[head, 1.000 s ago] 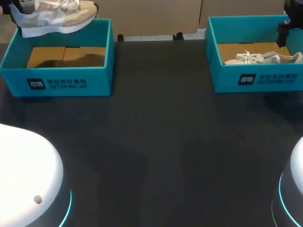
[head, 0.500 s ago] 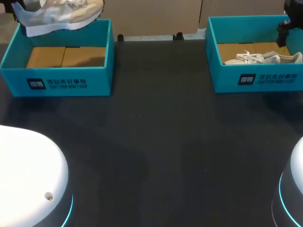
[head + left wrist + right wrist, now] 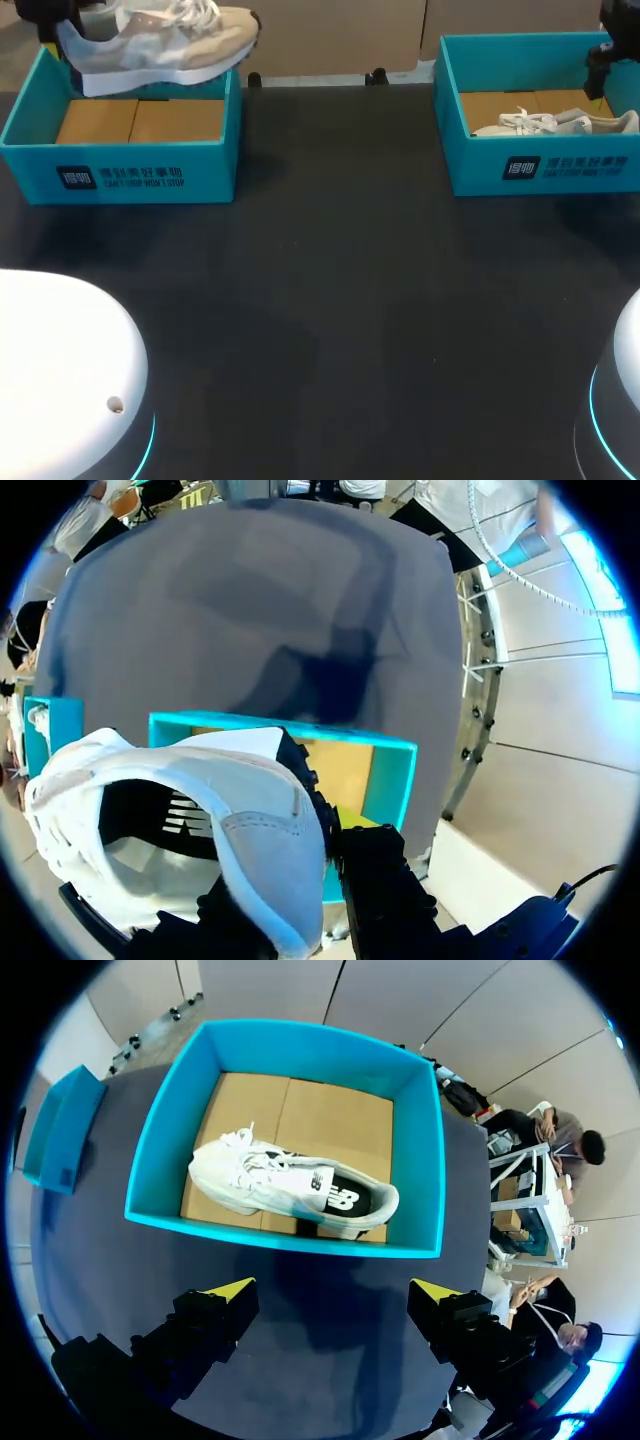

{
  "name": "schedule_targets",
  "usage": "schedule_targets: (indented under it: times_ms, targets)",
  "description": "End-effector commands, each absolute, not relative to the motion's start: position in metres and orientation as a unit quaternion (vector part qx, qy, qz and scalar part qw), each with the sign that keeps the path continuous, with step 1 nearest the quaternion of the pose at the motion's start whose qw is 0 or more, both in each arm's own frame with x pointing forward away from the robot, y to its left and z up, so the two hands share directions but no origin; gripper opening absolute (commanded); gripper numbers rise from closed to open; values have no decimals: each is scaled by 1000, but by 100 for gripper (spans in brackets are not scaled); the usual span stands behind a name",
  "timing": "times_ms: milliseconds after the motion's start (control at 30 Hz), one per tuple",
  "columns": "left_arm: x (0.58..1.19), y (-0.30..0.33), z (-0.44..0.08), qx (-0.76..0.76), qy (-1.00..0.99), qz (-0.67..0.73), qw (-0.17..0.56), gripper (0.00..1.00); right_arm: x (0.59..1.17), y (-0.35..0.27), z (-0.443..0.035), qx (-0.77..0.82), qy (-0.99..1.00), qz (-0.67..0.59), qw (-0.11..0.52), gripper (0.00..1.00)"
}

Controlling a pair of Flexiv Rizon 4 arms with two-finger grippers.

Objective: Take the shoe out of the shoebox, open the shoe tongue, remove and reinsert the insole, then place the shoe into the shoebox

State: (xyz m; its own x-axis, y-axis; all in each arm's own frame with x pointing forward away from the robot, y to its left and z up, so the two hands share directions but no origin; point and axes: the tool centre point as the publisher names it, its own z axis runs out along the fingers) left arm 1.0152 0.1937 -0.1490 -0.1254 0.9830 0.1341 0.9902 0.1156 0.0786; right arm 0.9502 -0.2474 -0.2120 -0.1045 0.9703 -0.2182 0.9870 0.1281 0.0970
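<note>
A beige and white sneaker hangs in the air over the back of the left teal shoebox, toe pointing right. My left gripper is shut on its heel. In the left wrist view the heel collar sits between the fingers, one yellow tip showing, with that shoebox below. The right shoebox holds a white sneaker standing on its sole. My right gripper hovers open above that box's near wall, over the white sneaker.
Both boxes stand at the far edge of the dark table, one at each side, with brown cardboard floors. The left box shows beyond my right gripper's left finger. My arms' white bases fill the near corners.
My left arm has carried the beige sneaker to the right above the left box. The right arm and the white sneaker have stayed still.
</note>
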Motion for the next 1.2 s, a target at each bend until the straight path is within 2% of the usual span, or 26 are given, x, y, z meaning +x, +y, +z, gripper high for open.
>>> schedule_targets:
  times_ms: [33, 233, 1200]
  targets:
    - [1005, 183, -147, -665, -743, -72, 27, 0, 950, -247, -212, 659, 742, -36, 115, 100]
    - [1001, 155, -151, -674, -735, -71, 37, 0, 950, -247, -212, 659, 742, -36, 115, 100]
    - [1001, 155, -151, -674, -735, -71, 37, 0, 950, -247, -212, 659, 742, -36, 115, 100]
